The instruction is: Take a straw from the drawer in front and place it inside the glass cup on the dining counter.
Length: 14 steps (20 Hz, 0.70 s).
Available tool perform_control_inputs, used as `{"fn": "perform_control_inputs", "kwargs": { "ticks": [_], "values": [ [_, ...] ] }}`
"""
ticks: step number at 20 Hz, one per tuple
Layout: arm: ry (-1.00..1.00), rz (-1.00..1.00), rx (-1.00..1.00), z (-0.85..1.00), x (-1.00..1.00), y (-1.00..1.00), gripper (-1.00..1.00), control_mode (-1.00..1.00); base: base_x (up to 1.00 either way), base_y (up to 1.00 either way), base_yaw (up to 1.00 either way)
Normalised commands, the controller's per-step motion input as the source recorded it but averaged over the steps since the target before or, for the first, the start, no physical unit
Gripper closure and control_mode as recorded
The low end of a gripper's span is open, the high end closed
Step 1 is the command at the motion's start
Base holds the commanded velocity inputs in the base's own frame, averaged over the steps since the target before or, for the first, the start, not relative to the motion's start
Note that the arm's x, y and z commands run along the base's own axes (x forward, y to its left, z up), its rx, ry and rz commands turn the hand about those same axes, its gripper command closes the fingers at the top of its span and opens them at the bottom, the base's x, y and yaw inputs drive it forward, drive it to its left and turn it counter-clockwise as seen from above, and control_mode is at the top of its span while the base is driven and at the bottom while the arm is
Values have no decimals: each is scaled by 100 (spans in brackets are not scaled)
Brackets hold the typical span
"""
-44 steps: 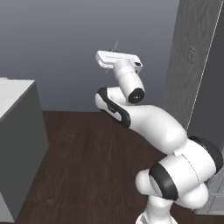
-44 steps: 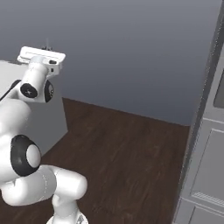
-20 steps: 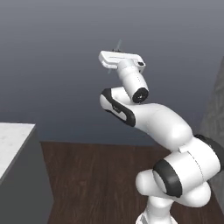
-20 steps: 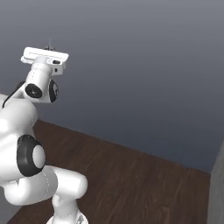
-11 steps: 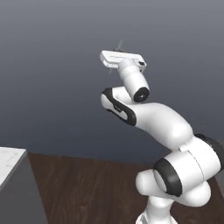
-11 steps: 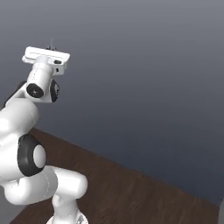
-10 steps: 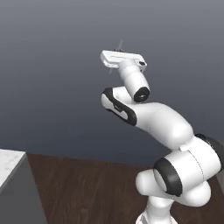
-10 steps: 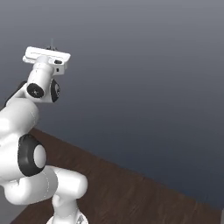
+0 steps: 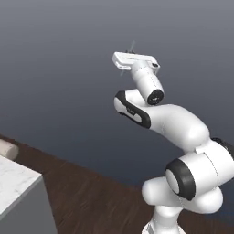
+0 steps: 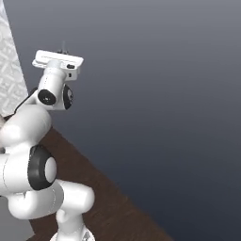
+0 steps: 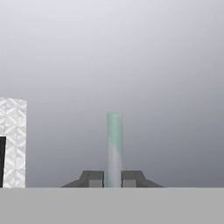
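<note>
Straw (image 11: 114, 144), a pale green translucent tube, stands pinched between the two dark fingertips of the end effector (image 11: 113, 178), rising straight out from it. White marble-look table (image 9: 13, 180) sits well below, far to its left.

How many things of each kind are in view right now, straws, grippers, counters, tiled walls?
Straw, pale green, clamped in the gripper: 1
Gripper: 1
Counter, white marble-look: 1
Tiled wall, diamond pattern: 1
Total: 4
</note>
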Motion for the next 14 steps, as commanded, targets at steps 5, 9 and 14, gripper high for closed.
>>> {"fn": "perform_control_inputs", "kwargs": {
  "ticks": [5,9,14],
  "values": [
    [0,0,0,0,0,0,100,100,100,-12,64],
    [0,0,0,0,0,0,100,100,100,-14,65],
    [0,0,0,0,0,0,100,100,79,-29,67]
  ]
}}
